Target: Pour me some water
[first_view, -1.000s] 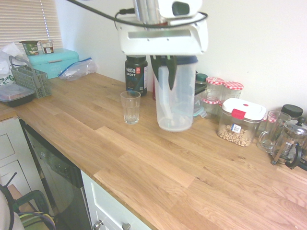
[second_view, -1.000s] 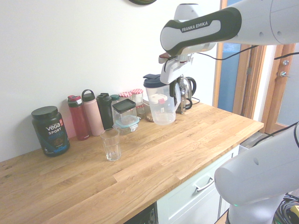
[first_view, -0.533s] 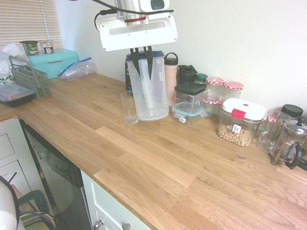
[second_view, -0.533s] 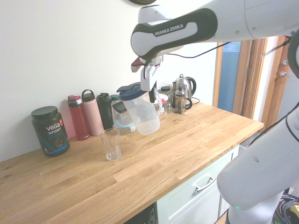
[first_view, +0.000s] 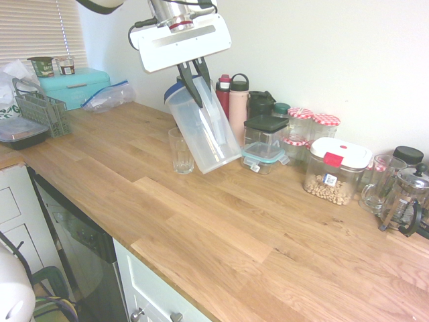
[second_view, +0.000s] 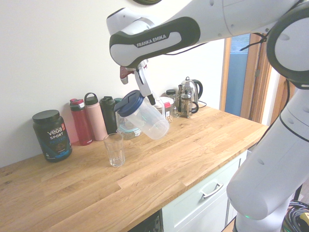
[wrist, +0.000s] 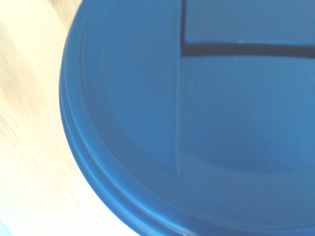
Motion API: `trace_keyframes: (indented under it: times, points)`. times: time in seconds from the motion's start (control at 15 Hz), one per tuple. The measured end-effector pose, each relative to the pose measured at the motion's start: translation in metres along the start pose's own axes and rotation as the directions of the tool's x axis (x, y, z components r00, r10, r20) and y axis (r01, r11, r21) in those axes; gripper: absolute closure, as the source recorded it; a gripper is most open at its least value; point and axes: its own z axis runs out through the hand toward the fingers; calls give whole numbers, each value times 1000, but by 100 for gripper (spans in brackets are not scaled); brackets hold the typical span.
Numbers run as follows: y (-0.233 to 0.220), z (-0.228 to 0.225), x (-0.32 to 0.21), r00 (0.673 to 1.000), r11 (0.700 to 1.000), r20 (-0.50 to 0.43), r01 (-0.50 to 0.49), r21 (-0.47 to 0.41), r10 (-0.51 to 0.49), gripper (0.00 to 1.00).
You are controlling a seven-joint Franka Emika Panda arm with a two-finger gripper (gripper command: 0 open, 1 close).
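Pitcher [first_view: 201,131] tilt is the big change: a second ago I had it hanging upright over the jars further along the worktop [first_view: 221,221], and now it sits just beside the drinking glass [first_view: 181,150], leaning hard with its blue lid [second_view: 128,103] tipped down toward the glass. The fingers [first_view: 191,79] are pinching the pitcher near its top. In the wrist view the lid [wrist: 197,123] fills almost everything. I judge the carry done and the pour starting, though I see no stream and cannot tell how much water is inside. The spout looks above and slightly to one side of the glass rim, so a small correction may be needed.

Count, as far as I can make out: one pitcher, one empty glass, one black Vega tub [second_view: 52,135], four bottles against the wall [second_view: 95,116], at least three checked-lid jars [first_view: 312,127], one dark-lidded container [first_view: 265,136], one white-lidded container [first_view: 336,170], one French press [first_view: 405,198].
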Motion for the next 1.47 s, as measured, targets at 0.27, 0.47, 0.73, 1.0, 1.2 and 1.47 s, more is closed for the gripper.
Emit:
trace_keyframes:
  times: [0.27, 0.47, 0.73, 1.0, 1.2, 1.47]
  points:
    - [-21, 21, 22, 992, 984, 56, 116, -139, -109, 100]
    - [-37, 28, 34, 988, 973, 68, 148, -179, -137, 100]
    - [-53, 33, 50, 985, 958, 86, 165, -235, -148, 100]
    - [-57, 39, 62, 983, 947, 105, 174, -269, -151, 100]
    - [-68, 39, 68, 983, 942, 105, 175, -287, -151, 100]
    - [-65, 28, 71, 990, 946, 91, 133, -295, -111, 100]
